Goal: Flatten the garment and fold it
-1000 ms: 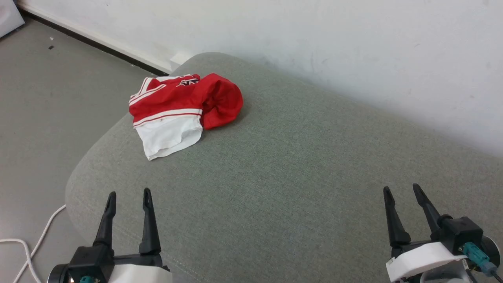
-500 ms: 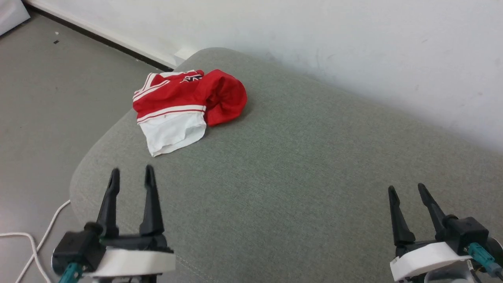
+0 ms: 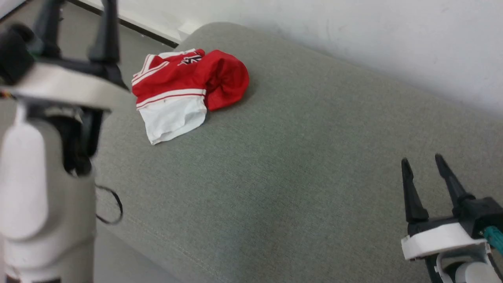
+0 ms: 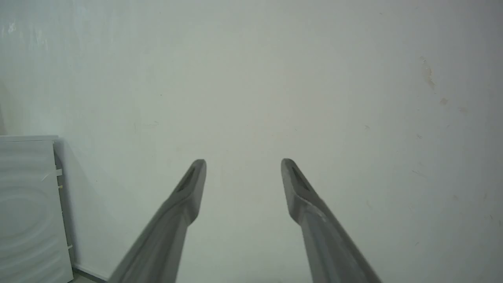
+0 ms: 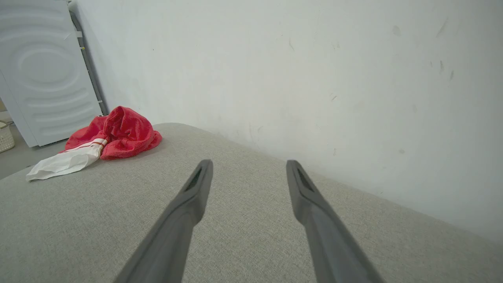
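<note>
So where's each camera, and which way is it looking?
Head view: head, down onto the garment on the cushion; left gripper, right gripper.
Left wrist view: left wrist, facing the wall; its open fingers.
Right wrist view: right wrist, across the cushion; its open fingers.
Shared: head and right wrist views see the garment.

soft, even room light, no glare anywhere
in the head view the left gripper (image 3: pixel 76 15) and its pale forearm (image 3: pixel 23 188) are smeared with blur; the garment (image 3: pixel 173 86) casts just a faint shadow on the grey cushion (image 3: pixel 294 157); the wrist views show the wall (image 4: pixel 251 78) clearly, dimming toward the corners.
</note>
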